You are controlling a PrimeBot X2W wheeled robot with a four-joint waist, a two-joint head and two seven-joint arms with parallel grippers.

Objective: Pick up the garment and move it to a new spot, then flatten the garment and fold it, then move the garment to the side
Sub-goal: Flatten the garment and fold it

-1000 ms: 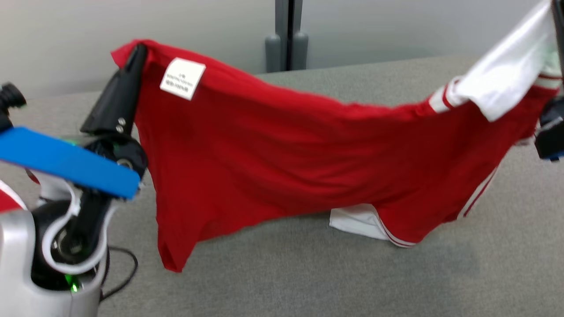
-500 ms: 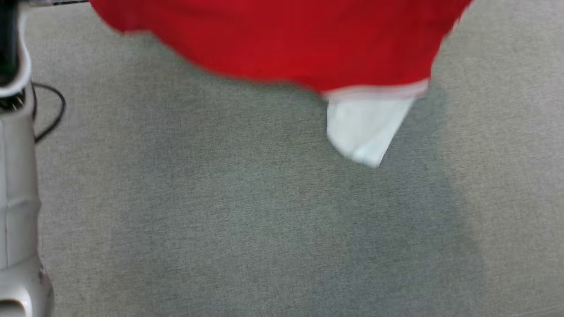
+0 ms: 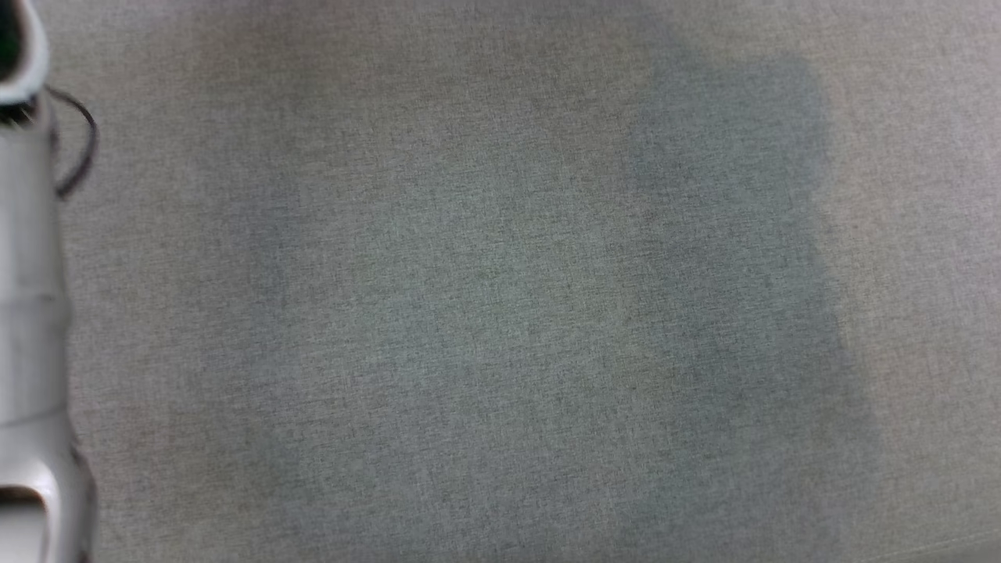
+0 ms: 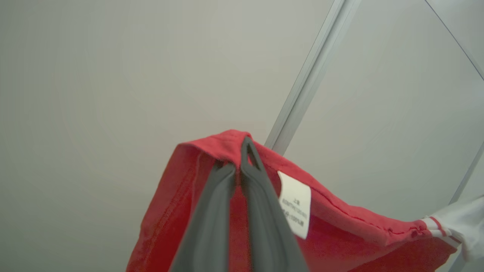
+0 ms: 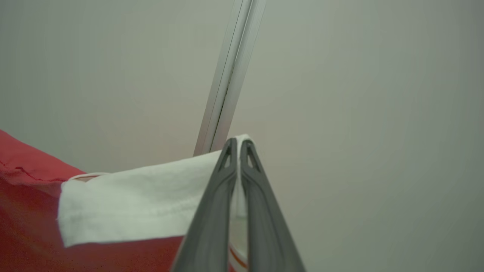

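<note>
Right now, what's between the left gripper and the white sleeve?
Left wrist view: the red hem runs from the left gripper to the sleeve, with the label beside the gripper.

Lab-like test room: plain pale wall panels [image 4: 94, 68], aluminium joint strip [image 4: 308, 75] toward 1 o'clock, grey woven surface [image 3: 500, 313], loose cable [image 3: 94, 145] at 10 o'clock

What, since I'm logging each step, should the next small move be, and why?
Probably lower both arms together to lay the red cloth garment on the grey fabric surface, stretched: the left gripper is shut on its red edge, the right gripper on its white sleeve, so it hangs spread between them, ready to flatten.
</note>
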